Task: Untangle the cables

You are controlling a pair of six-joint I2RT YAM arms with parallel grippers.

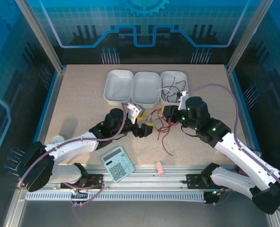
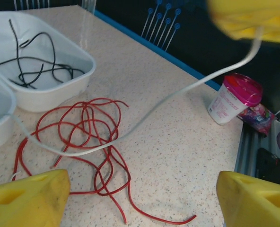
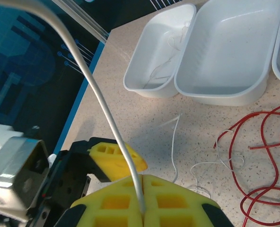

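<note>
The right gripper (image 3: 142, 209) was clamped shut on the white cable (image 3: 100, 97). The left gripper (image 2: 142, 197) gaped wide, empty, over the red cable (image 2: 110, 158).

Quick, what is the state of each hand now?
Left hand: open, holding nothing.
Right hand: closed on the white cable.

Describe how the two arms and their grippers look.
The left arm and right arm have white shells between black joints, with a lilac hose looping alongside each. Small green lights glow on the right arm's joints. The left gripper and right gripper have black bodies and yellow fingers moulded with square recesses.
</note>
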